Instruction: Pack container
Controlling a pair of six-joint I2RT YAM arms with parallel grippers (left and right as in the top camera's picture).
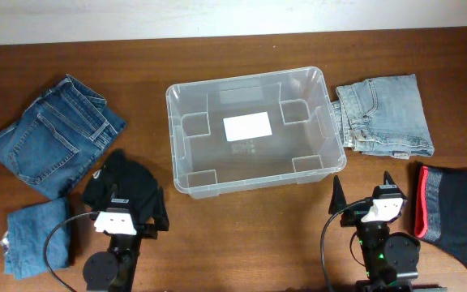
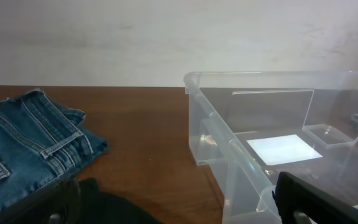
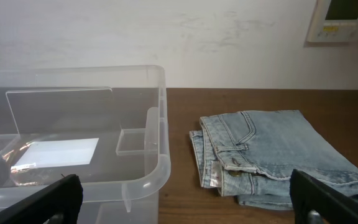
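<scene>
The container (image 1: 171, 138) is a clear plastic bin with a white label (image 1: 246, 126) on its base; it stands empty mid-table. My left gripper (image 1: 125, 196) is open and holds nothing, just above a crumpled black garment (image 1: 130, 180) left of the bin's near corner. In the left wrist view, the gripper (image 2: 179, 214) spans the black garment (image 2: 117, 210), with the bin (image 2: 229, 144) to its right. My right gripper (image 1: 363, 188) is open and empty by the bin's near right corner. In the right wrist view, the gripper (image 3: 185, 210) frames the bin's corner (image 3: 157, 165) and light jeans (image 3: 272, 149).
Folded dark blue jeans (image 1: 55, 134) lie at the far left, also in the left wrist view (image 2: 23, 143). A small folded denim piece (image 1: 35, 235) lies at the front left. Light jeans (image 1: 383, 118) lie right of the bin. A dark garment with a red edge (image 1: 456, 215) lies at the front right.
</scene>
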